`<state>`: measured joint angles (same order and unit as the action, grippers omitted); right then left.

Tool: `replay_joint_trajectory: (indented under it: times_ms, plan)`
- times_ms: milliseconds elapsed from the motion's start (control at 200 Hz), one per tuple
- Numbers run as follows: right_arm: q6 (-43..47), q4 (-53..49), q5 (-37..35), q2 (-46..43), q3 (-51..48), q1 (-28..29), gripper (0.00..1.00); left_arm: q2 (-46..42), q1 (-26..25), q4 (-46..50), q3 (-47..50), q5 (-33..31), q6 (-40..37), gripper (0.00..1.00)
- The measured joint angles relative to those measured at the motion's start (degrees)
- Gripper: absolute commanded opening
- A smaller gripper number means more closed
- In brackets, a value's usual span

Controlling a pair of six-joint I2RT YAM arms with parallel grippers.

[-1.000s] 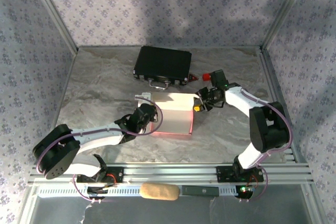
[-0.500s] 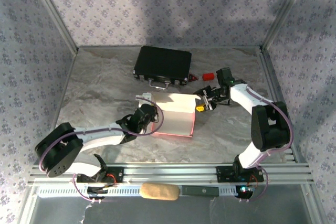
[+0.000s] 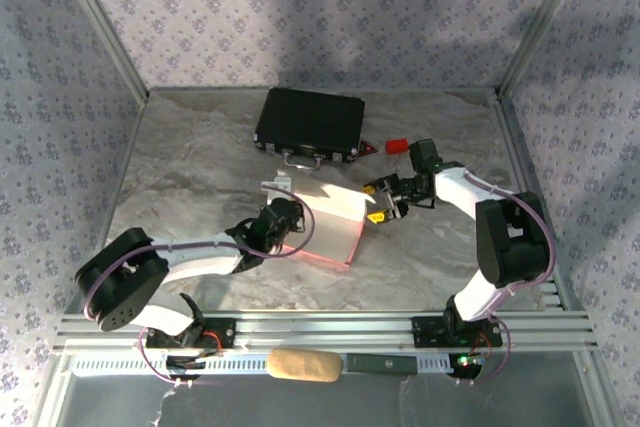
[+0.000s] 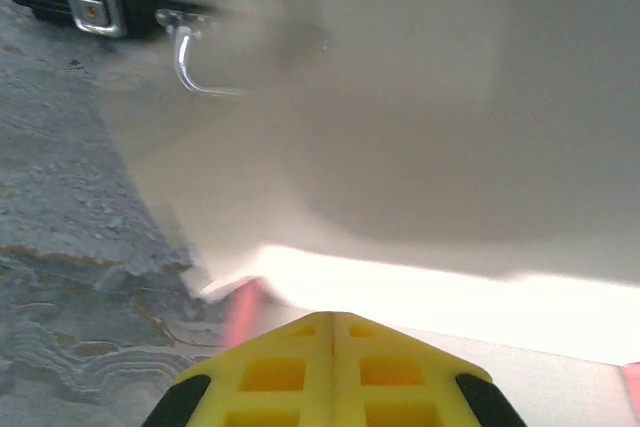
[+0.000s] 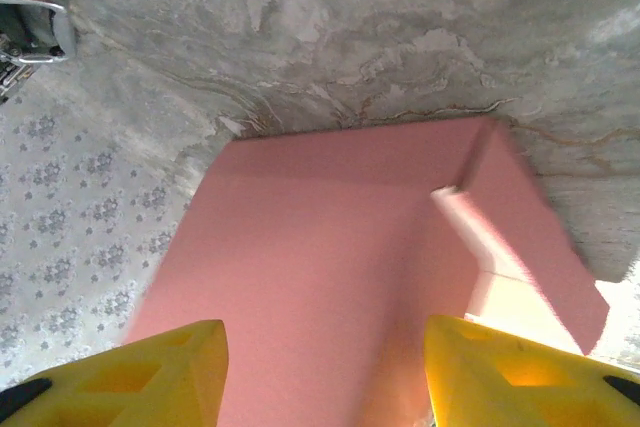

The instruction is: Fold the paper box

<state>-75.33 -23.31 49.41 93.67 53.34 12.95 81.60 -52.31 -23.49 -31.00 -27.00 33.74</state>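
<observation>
Now: paper box (image 3: pixel 335 222) skewed, right gripper (image 3: pixel 371 201) spread wider, backing off.
Left gripper (image 3: pixel 287 223) pressed together at its left edge; fold unfinished.

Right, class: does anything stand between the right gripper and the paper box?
Nothing visible does. The right gripper stands open beside the paper box, its pink wall straight ahead in the wrist view; the black case sits farther back.
</observation>
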Motion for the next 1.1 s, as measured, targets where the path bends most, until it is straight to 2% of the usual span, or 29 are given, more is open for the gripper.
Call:
replay_joint_trajectory:
  times_ms: [160,355,390,455,510,555,635,695,785,869,954,1099]
  plan:
    - [-3.93,2.73,0.17,-0.02,-2.34,0.57,0.61,0.59,-1.07,-1.97,1.49,-0.07,1.51,0.00]
    - [-5.97,3.28,0.39,-3.85,-5.66,-2.64,0.60,0.15,-0.94,-2.03,3.39,-1.31,2.97,0.00]
    - [-6.19,3.13,0.35,-5.09,-6.29,-3.26,0.59,-0.57,-0.94,-1.60,3.45,-1.25,2.99,0.05]
    - [-6.12,1.62,-0.57,-7.98,-6.64,-4.31,0.54,-3.45,-0.94,0.39,3.41,-0.68,3.50,0.22]
    - [-5.57,1.18,-1.57,-11.13,-6.71,-5.14,0.48,-7.98,-0.96,4.42,3.02,-0.46,4.00,0.36]
    - [-5.01,1.09,-2.60,-14.32,-6.78,-5.84,0.45,-11.58,-0.94,8.76,1.66,-0.39,4.87,0.44]
    - [1.77,-1.97,-7.28,-20.28,-5.11,-6.97,0.41,-17.20,-0.15,20.00,-4.63,0.28,4.35,0.55]
    - [9.55,-7.10,-15.69,-23.56,-0.50,-5.73,0.42,-18.69,1.84,30.21,-12.87,1.46,3.21,0.60]
    - [22.77,-10.73,-30.25,-28.26,6.47,1.77,0.44,-17.18,7.76,44.11,-26.29,3.41,-0.96,0.61]
    - [32.85,-13.09,-37.40,-31.56,10.29,8.46,0.50,-13.57,14.47,53.92,-36.46,6.49,-6.43,0.62]
    - [40.85,-18.62,-42.60,-29.86,16.24,12.46,0.53,-8.39,19.47,61.66,-43.87,10.49,-13.22,0.64]
    - [49.86,-26.14,-51.17,-19.37,29.77,20.00,0.57,2.43,21.18,71.58,-54.10,17.81,-24.37,0.68]
